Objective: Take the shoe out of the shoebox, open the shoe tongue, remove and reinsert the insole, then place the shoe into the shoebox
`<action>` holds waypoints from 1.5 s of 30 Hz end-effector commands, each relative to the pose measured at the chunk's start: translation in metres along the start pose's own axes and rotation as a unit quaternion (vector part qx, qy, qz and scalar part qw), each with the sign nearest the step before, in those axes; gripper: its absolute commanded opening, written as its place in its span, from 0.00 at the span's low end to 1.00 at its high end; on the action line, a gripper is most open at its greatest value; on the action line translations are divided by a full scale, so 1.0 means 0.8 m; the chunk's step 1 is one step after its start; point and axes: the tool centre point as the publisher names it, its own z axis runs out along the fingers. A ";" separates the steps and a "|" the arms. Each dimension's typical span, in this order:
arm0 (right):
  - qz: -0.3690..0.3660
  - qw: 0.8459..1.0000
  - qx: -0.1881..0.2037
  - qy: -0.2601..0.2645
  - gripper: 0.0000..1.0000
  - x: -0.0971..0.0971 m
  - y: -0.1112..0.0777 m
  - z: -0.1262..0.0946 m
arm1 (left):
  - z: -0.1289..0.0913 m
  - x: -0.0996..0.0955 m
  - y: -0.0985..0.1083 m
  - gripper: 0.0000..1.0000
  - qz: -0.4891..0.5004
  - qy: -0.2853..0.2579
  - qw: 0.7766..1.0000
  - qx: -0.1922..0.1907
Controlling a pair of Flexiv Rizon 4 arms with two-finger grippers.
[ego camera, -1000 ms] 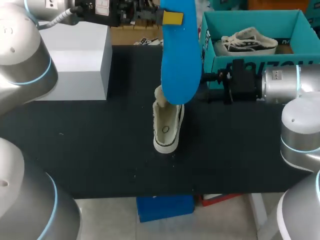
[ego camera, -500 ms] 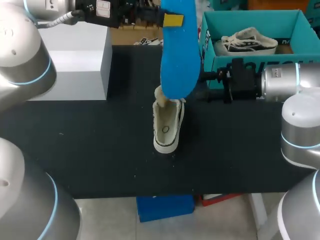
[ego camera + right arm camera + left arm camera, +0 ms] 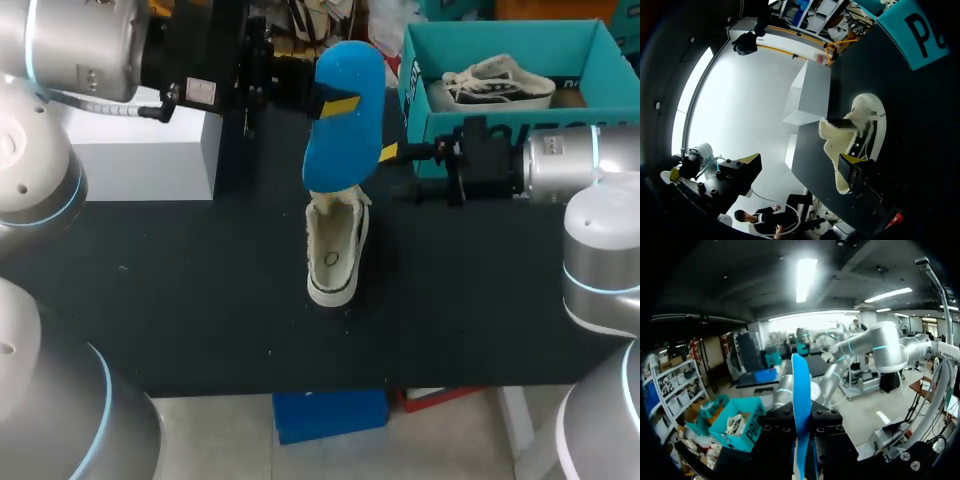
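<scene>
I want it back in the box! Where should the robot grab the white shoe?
Probably the side wall of the shoe, from above: its opening faces up, so one finger fits inside. The blue insole hangs over its far end.

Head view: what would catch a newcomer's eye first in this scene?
A bright blue foam insole is held above the table's middle, clamped in the left gripper. Just under it a cream canvas shoe sits on the black table. A teal cardboard shoebox with another shoe stands at the far right.
</scene>
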 end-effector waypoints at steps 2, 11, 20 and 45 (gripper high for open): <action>0.000 1.000 -0.002 0.000 1.00 0.000 -0.001 0.002 | -0.006 0.016 0.002 0.00 0.247 -0.152 0.955 -0.065; 0.000 1.000 -0.002 0.000 1.00 0.000 -0.001 0.002 | -0.006 0.016 0.002 0.00 0.247 -0.152 0.955 -0.065; 0.000 1.000 -0.002 0.000 1.00 0.000 -0.001 0.002 | 0.002 0.066 0.110 0.00 0.288 -0.175 0.941 -0.026; 0.000 1.000 -0.002 0.000 1.00 0.000 -0.001 0.002 | 0.004 0.092 0.243 0.00 0.425 -0.216 0.879 -0.019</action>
